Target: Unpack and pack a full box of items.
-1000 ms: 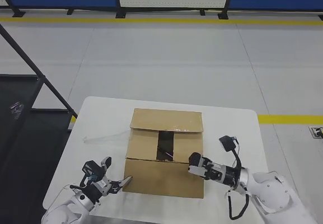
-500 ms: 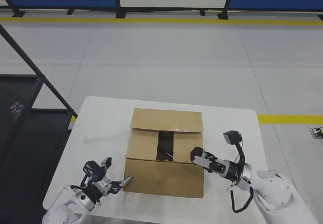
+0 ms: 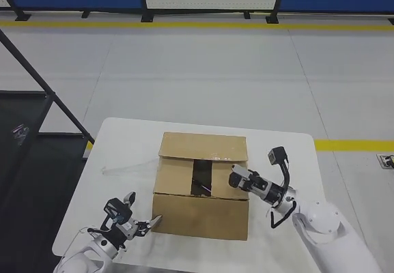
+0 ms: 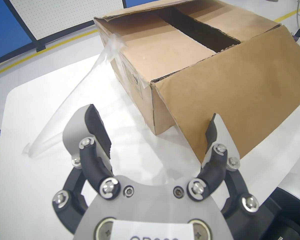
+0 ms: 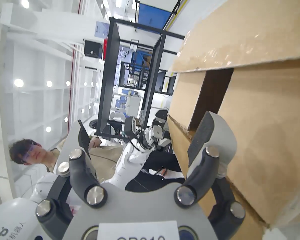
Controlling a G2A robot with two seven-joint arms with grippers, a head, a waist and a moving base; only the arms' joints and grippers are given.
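box: cardboard box (image 3: 176,176) sits upright about dead centre of the white table (image 3: 278,147), opening facing up. Its long axis runs 9 to 3 o'clock in the top view.

flaps: the 12 o'clock outer flap (image 3: 203,145) leans forward over the back of the opening, and the 6 o'clock one (image 3: 200,217) hangs down over the front wall. The two inner flaps lie flat with a dark gap (image 3: 202,177) between them, running 12 to 6.

tape: a clear strip of tape (image 3: 125,166) trails from the box's 10 o'clock corner across the table toward 9.

left gripper: the left gripper (image 4: 153,123) is low over the table at about 7 o'clock, just off the box's near-left corner and pointing at it. Jaws spread wide with nothing in them. One fingertip (image 4: 212,131) is right at the edge of the hanging front flap; can't tell if it actually touches.

right gripper: the right gripper (image 5: 145,128) is at the 3 o'clock side of the box top, pointing toward 9 across the flaps. It's also released and holding nothing. One finger (image 5: 210,131) hovers over the right-hand inner flap near the gap, the other is out in open air.
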